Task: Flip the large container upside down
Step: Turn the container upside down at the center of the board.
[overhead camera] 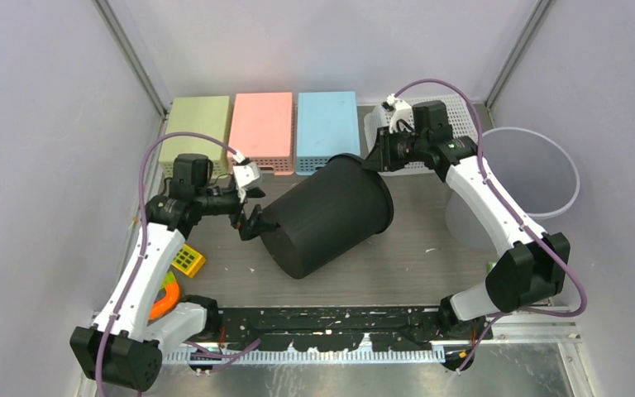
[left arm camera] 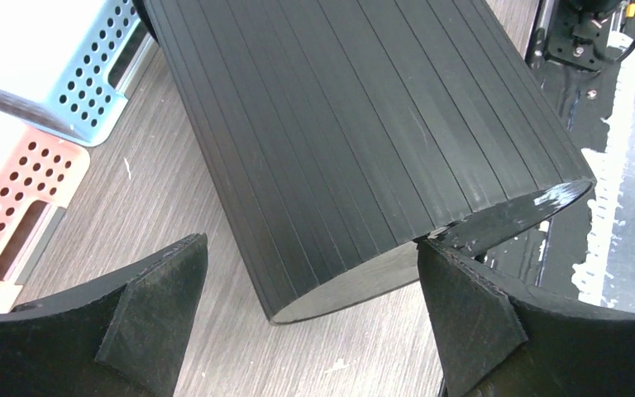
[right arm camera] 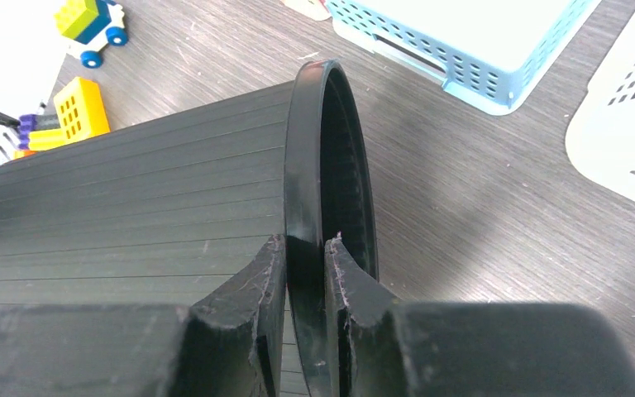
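Pinching the large container by its rim with the right gripper, fingers either side of the lip.
It's tipped on its side mid-table, mouth toward the white basket; left gripper spread wide at the base end.

Bright, even overhead light fills all three views, and shadows on the surface are soft and faint. The top view is sharp. In the left wrist view, glare streaks the container base at centre right, and the blue basket at upper left washes to white. In the right wrist view the upper left corner is blown out, and the right gripper along the bottom is blurred.
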Robot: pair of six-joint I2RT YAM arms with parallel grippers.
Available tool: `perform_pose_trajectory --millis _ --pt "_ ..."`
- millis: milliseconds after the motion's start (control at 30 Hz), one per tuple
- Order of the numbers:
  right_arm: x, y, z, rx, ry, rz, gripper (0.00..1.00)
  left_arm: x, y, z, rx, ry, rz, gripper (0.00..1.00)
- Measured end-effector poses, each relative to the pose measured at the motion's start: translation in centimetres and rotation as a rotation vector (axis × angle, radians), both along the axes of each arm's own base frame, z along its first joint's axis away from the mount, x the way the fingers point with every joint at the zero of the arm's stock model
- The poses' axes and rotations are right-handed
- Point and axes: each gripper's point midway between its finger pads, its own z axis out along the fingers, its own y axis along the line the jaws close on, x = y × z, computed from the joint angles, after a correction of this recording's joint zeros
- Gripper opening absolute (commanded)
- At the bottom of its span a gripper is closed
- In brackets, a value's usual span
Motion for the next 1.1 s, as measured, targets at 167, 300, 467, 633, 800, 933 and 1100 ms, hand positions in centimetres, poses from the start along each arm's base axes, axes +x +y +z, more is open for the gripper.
perform_pose_trajectory --millis 167,300,467,633,800,933,1100 --pt "0.0 -0.5 -0.4 0.049 0.037 -0.003 0.15 0.1 -0.3 0.9 -0.029 0.011 0.01 1.0" --pt "0.1 -0.7 -0.4 0.064 0.042 0.0 0.15 0.2 -0.4 1.5 -0.043 0.019 0.019 1.0" --pt "0.2 -1.0 -0.7 0.071 0.048 -0.002 0.15 0.5 -0.7 2.2 -0.063 0.024 0.03 1.0" --pt "0.4 -1.2 -1.0 0.069 0.043 -0.003 0.14 0.9 -0.8 2.4 -0.078 0.04 0.044 1.0" --pt "0.6 -1.7 -1.4 0.059 0.031 -0.005 0.14 1.7 -1.1 3.2 -0.098 0.043 0.062 1.0" --pt "0.9 -2.1 -1.8 0.046 0.015 -0.007 0.14 2.3 -1.2 3.8 -0.113 0.04 0.079 1.0" --pt "1.0 -2.6 -2.1 0.027 -0.011 -0.014 0.14 3.1 -1.5 4.5 -0.137 0.038 0.095 1.0"
